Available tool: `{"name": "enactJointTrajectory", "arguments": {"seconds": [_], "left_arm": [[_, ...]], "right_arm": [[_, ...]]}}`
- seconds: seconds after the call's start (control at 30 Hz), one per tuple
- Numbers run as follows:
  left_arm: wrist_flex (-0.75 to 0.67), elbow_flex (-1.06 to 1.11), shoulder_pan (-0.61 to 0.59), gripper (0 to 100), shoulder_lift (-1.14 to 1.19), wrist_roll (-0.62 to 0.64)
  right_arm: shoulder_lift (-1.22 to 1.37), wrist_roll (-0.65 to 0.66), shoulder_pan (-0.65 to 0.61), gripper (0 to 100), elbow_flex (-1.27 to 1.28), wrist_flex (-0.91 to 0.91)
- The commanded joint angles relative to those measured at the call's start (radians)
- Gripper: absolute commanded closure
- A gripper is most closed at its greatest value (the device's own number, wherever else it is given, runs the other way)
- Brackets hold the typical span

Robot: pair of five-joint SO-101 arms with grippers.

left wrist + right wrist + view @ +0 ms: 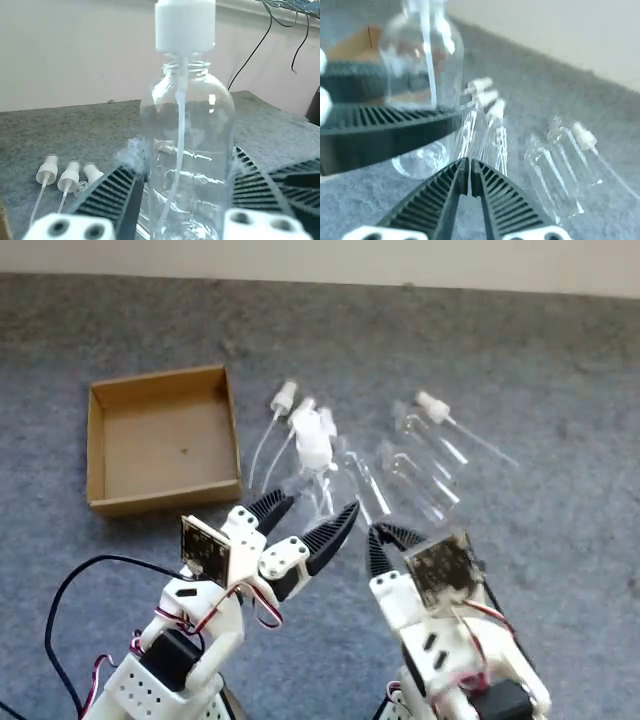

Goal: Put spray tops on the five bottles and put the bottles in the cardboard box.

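1. At the middle of the table, just ahead of both arms, my left gripper [318, 506] is pinching a clear bottle [187, 150] upright between its jaws. A white spray top [185, 25] sits on the neck, with its tube hanging down inside.
2. I judge the step in hand to be capping this bottle. The neck's thread shows under the top, so it looks seated but not screwed down.
3. My right gripper [470, 172] is raised, just beside the held bottle, with its jaws pressed together on nothing.
4. The next move calls for the right gripper to spread, rise to the top and twist it while the left holds the bottle steady. The glassy wall could slip in the jaws.
5. The cardboard box [96, 440] lies off to the left, well apart, with no bottle in it yet.
6. Three loose spray tops [70, 174] lie beyond the held bottle. Empty bottles [555, 167] rest on their sides on the grey table cover [560, 570] to the right.
7. The loose tops and their tubes lie between the held bottle and the box, so I would carry it over them high.
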Motion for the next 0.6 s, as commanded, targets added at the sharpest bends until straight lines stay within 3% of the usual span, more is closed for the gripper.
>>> {"name": "enactJointTrajectory", "arguments": {"seconds": [0.0,0.23,0.43,0.57], "left_arm": [[-0.091,-0.015,0.018,88,-0.012,0.014],[-0.301,0.024,-0.019,88,-0.01,0.012],[-0.334,0.024,-0.09,88,-0.01,0.012],[-0.333,0.024,-0.088,88,-0.01,0.012]], "right_arm": [[0.007,-0.014,0.015,98.5,0.021,-0.064],[-0.002,-0.017,0.007,98.5,0.071,-0.185],[-0.025,-0.161,-0.094,98.5,0.196,-0.329],[-0.025,-0.163,-0.157,98.5,0.263,-0.375]]}}
